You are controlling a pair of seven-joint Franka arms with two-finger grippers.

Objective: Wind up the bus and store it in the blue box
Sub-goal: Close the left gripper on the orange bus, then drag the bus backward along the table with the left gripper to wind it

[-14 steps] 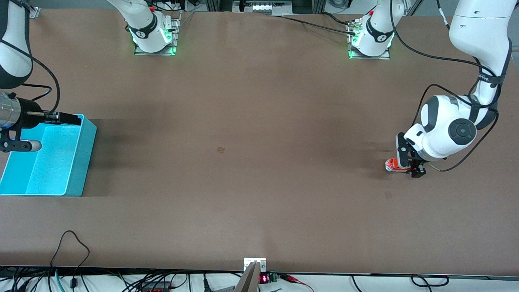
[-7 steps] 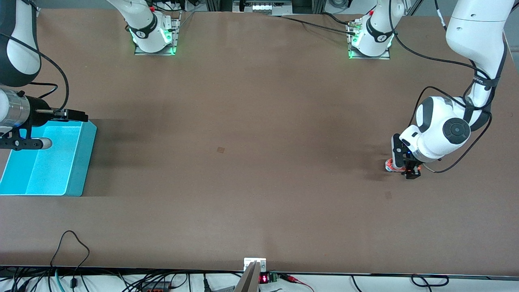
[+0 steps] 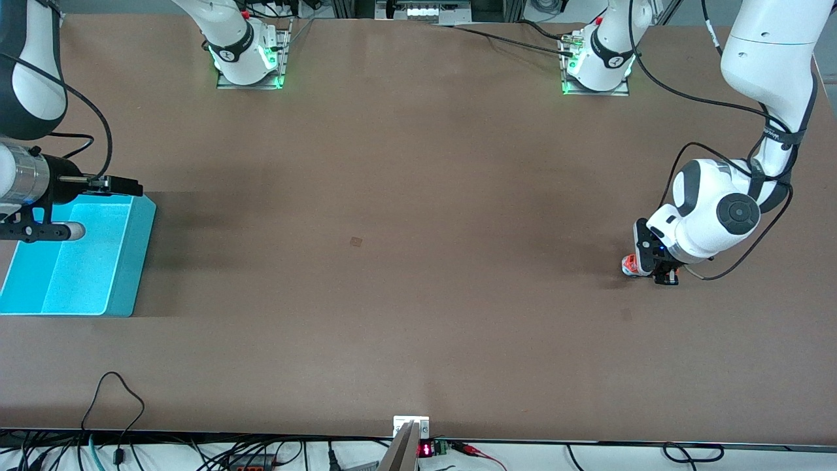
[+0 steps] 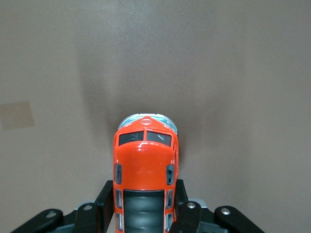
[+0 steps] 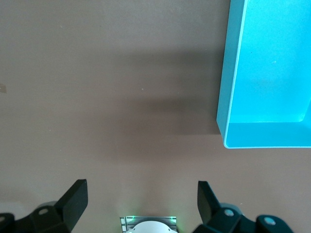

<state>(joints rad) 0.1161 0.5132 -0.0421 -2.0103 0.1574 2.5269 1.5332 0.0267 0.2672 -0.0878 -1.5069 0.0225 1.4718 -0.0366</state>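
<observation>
The small orange-red bus (image 3: 630, 265) stands on the table at the left arm's end. In the left wrist view the bus (image 4: 145, 165) shows its dark roof panel and silver-white front. My left gripper (image 3: 656, 269) is shut on the bus, one finger against each side (image 4: 103, 201). The blue box (image 3: 78, 258) sits at the right arm's end of the table, and it also shows in the right wrist view (image 5: 267, 73). My right gripper (image 5: 142, 199) is open and empty, up over the table by the box's rim.
The brown table (image 3: 392, 229) spreads wide between the bus and the box. The two arm bases (image 3: 247, 55) stand along the edge farthest from the front camera. Cables hang at the nearest edge.
The left gripper has slid along the bus and covers more of it. The right arm shifted a little toward the table's middle over the box's rim.
</observation>
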